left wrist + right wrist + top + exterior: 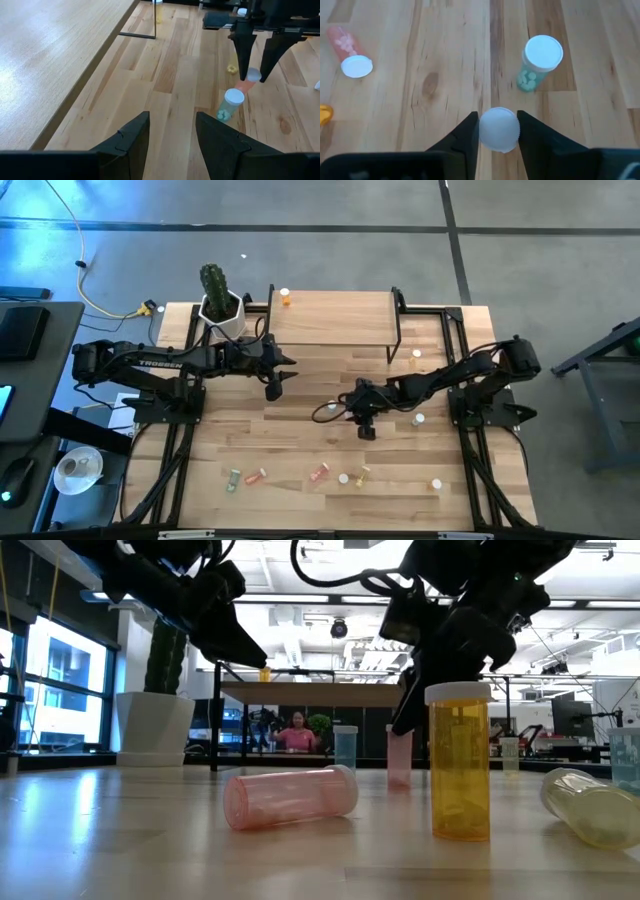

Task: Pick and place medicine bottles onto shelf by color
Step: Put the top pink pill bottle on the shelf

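Note:
My right gripper [498, 119] stands over the table's middle [366, 428], shut on the white cap of an upright red-pink medicine bottle [246, 85]. Close beside it stands a pale green bottle [535, 62]. The shelf [330, 318] is at the far middle, with an orange bottle [285, 297] upright on its far left corner. My left gripper [171, 131] hangs open and empty above the table, just in front of the shelf's left end [275, 385]. More bottles lie or stand along the near edge [319, 473]. My right gripper pinches the bottle's white cap [499, 132] by its rim, one finger on each side. The fingers [243, 47] slant down from the table's right side. The bottle stays upright below them; the low view shows its foot [399, 780] at table height.
A cactus in a white pot [220, 305] stands at the far left corner beside the shelf. Nearest the low camera are a red-pink bottle on its side [290, 797], an upright orange one [460, 765] and a yellow one lying down [590, 805]. White-capped bottles stand at the right [420, 419].

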